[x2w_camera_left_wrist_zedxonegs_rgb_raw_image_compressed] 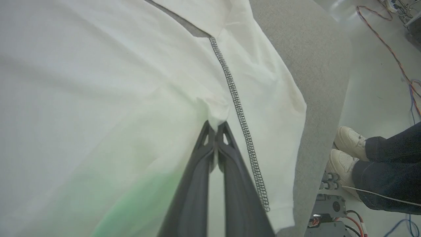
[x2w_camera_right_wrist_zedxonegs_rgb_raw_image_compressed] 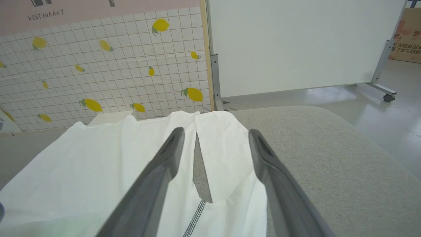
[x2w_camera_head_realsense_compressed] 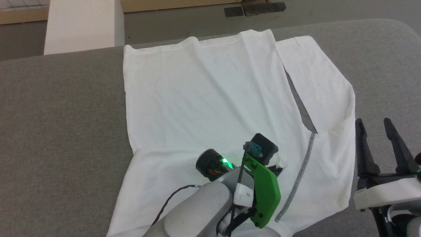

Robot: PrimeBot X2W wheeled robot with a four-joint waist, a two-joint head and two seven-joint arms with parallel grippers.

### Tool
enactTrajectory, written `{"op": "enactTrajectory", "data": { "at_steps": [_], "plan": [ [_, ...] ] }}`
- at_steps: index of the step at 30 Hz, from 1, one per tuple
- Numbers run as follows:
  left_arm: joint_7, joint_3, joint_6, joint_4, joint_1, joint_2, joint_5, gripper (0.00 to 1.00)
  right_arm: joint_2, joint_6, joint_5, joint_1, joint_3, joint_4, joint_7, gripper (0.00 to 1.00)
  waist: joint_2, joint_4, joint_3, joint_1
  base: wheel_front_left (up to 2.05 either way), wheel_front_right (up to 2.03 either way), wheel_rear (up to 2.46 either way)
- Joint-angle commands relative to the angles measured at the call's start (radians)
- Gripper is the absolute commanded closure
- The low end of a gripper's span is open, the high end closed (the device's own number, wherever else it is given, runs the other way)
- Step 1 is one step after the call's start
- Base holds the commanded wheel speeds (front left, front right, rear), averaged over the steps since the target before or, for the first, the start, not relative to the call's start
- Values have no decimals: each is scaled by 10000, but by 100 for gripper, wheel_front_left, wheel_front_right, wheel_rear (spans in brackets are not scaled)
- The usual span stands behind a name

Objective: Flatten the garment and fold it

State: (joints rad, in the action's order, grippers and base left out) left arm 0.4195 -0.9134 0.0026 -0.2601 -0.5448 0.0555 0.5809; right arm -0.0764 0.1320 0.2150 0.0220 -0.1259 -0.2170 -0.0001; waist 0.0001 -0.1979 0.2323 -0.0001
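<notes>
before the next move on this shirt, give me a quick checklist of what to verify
1. Grip: ok, left pincer is shut on a small pinch of the garment beside the dark stitched seam.
2. Free hand: ok, right pincer is open, holding nothing, by the garment's right edge.
3. Right side: ok, right sleeve lies flat along the body, a grey gap between.
4. Left side: cannot tell, left sleeve runs out of the head view.
5. Body flat: not ok, shallow creases near the far hem.
6. Surroundings: not ok, a person's shoes stand close to the grey surface.
</notes>
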Motion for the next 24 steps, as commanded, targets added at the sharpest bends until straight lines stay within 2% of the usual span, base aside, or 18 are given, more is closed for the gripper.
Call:
{"op": "enactTrajectory", "data": {
  "at_steps": [1, 8, 9, 10, 11, 14, 19, 21, 24],
  "plan": [
    [-88, -240, 87, -234, -260, -48, 171, 100, 73, -13, 76, 42, 88, 59, -49, 0, -1, -467, 251, 1, 0, 0, 0],
    [97, -1576, -91, -1645, -471, -51, 891, 100, -29, -13, 283, -77, 134, 384, -144, 0, -1, -716, 422, 1, 0, 0, 0],
    [218, -1723, -140, -1777, -467, -51, 1069, 79, -37, -13, 274, -71, 123, 408, -158, 0, -1, -698, 439, 1, 0, 0, 0],
    [263, -1798, -174, -1824, -477, -51, 1222, 11, -34, -13, 250, -56, 108, 418, -164, 0, -1, -666, 451, 1, 0, 0, 0],
    [212, -1806, -162, -1819, -504, -51, 1417, 0, -49, -13, 229, -52, 88, 440, -151, 0, -1, -618, 456, 1, 0, 0, 0],
    [-324, -1532, -50, -1574, -651, -51, 1929, 0, -147, -13, 215, -70, 25, 507, -86, 0, -1, -413, 431, 1, 0, 0, 0],
    [-1878, -446, 185, -957, -937, 29, 2350, 0, -421, -13, 149, -189, -151, 575, 119, 0, -1, 51, 359, 1, 0, 0, 0],
    [-2737, 146, 356, -712, -985, 384, 2254, 0, -558, -13, 138, -333, -241, 610, 215, 0, -1, 212, 351, 1, 0, 0, 0],
    [-4223, 1131, 848, -392, -925, 1131, 1941, 0, -753, -13, 193, -721, -411, 745, 399, 0, -1, 450, 423, 1, 0, 0, 0]
  ]
}}
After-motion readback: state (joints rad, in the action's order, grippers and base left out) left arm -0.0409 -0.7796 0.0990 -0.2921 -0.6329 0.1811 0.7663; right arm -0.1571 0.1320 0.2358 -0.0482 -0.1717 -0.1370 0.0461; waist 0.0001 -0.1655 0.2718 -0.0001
